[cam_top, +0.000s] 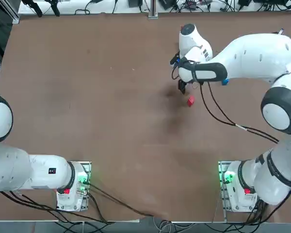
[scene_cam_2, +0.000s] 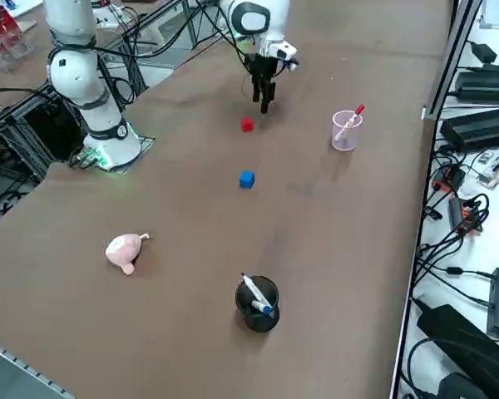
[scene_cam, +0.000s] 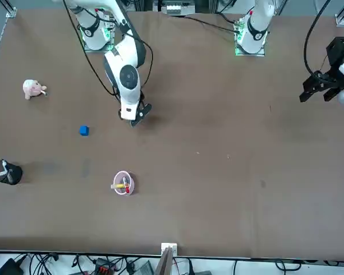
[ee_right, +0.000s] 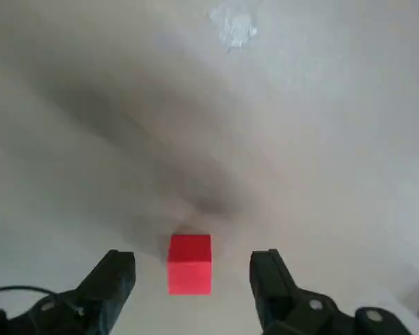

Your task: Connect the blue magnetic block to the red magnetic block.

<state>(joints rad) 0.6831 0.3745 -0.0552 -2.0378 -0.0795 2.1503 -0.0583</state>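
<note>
Right now the right gripper (ee_right: 193,259) hangs with its two black fingers spread wide and nothing pinched between them. In the top view it sits right of centre in the upper half of the frame, at the end of the white right arm (cam_top: 254,54); in the right side view it points down in the upper middle.

The red magnetic block (scene_cam_2: 247,125) rests on the brown table (scene_cam_2: 183,316), upper middle of the right side view, near the gripper. The right wrist view shows it lined up with the gap between the fingers, touching neither one. The front view does not show it.

The blue magnetic block (scene_cam_2: 247,179) also rests on the table, just below the red one in the right side view and apart from it. In the front view it lies left of centre, and in the top view it shows partly from under the arm, in the upper right.

A pink plush toy (scene_cam_2: 126,252) lies at the lower left of the right side view. A black pen cup (scene_cam_2: 258,306) with white markers (scene_cam_2: 258,291) stands at the lower middle, and a pale pink cup (scene_cam_2: 346,133) holding a red pen (scene_cam_2: 358,112) stands at the upper right.
</note>
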